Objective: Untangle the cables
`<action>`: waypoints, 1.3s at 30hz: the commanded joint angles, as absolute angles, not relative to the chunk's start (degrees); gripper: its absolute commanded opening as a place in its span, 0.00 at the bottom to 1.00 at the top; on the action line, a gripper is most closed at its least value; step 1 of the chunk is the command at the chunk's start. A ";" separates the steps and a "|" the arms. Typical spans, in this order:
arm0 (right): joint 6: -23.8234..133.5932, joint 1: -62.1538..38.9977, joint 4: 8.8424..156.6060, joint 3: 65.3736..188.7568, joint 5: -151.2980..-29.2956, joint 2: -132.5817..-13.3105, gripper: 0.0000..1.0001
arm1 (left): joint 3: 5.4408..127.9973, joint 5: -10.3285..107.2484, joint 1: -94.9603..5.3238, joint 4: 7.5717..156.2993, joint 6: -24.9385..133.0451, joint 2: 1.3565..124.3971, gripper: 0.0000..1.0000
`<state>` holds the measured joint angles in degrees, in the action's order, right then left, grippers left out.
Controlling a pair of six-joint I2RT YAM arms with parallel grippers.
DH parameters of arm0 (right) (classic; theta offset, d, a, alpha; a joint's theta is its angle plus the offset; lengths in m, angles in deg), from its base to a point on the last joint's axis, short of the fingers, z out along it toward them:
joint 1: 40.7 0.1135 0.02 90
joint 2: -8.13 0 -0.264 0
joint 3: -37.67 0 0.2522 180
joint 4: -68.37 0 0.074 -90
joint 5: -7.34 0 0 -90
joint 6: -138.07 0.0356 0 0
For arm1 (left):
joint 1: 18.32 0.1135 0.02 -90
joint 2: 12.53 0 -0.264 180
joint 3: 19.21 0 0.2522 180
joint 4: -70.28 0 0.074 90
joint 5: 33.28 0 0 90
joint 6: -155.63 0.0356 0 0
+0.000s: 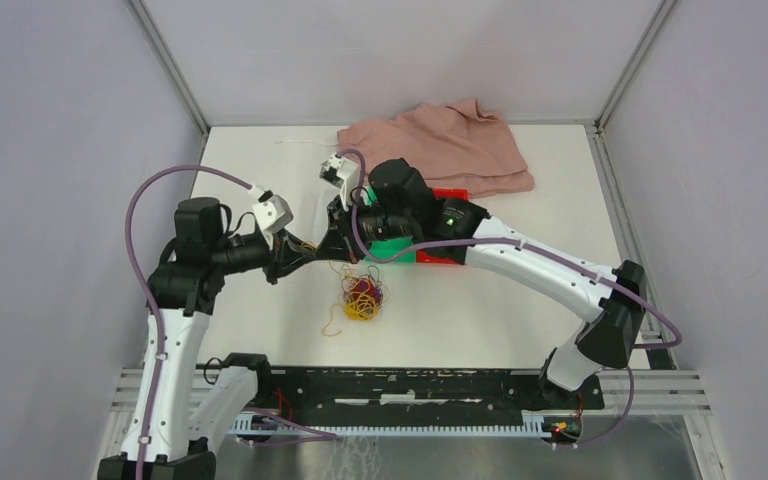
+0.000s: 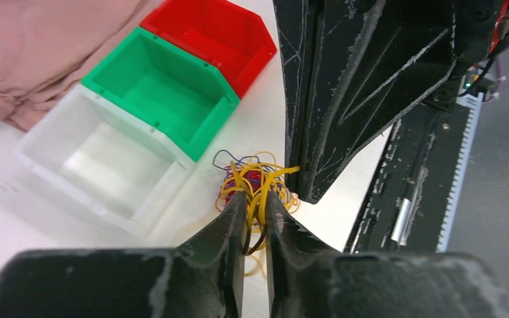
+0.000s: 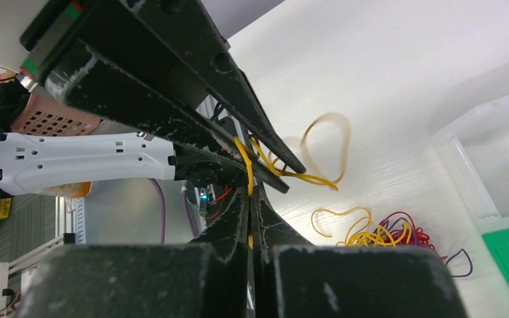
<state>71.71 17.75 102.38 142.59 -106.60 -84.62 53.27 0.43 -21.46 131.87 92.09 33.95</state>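
White table sits between grey walls. Near its middle lies a small messy ball of cables, with the red cable and the dark blue cable mixed in. The left gripper and the right gripper meet tip to tip near the ball. Each one is pressed together on the yellow cable. Yellow strands hang from them clear of the ball. A pink cloth lies at the far side, by a red box, a green box and a clear box.

Left pincer nips the yellow cable.
Its fingers close on strands above the tangle on the counter; the right pincer meets the same cable.
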 commanded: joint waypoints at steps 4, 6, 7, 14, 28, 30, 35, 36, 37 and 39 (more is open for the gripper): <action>72.78 18.14 98.13 140.25 -106.02 -79.44 0.12 | 57.04 5.72 -21.64 127.03 89.44 30.12 0.06; 72.42 18.16 97.55 138.93 -104.75 -78.51 0.38 | 58.28 6.81 -21.65 125.02 86.55 29.28 0.03; 72.15 18.10 97.02 137.98 -103.95 -77.78 0.44 | 58.94 7.70 -21.64 123.64 84.85 28.92 0.03; 69.68 18.16 86.88 127.80 -96.96 -73.93 0.80 | 66.55 10.44 -21.61 119.15 75.93 29.54 0.03; 67.29 19.28 76.54 129.03 -93.98 -82.73 0.85 | 77.87 8.07 -21.59 119.04 68.55 32.67 0.03; 68.18 19.27 76.20 127.88 -93.50 -82.26 0.84 | 77.79 8.26 -21.59 119.02 68.47 32.65 0.03; 69.09 19.17 75.64 124.34 -92.55 -77.89 0.84 | 73.62 8.38 -21.61 119.03 68.91 32.22 0.03; 69.08 19.18 75.69 123.87 -92.63 -76.92 0.84 | 72.53 8.32 -21.65 118.98 68.62 32.13 0.03; 68.91 19.21 75.73 123.43 -92.66 -75.98 0.84 | 71.54 8.25 -21.64 118.96 68.47 32.18 0.03; 68.29 19.19 75.97 122.34 -92.20 -74.08 0.84 | 69.87 8.01 -21.66 118.75 67.93 31.98 0.03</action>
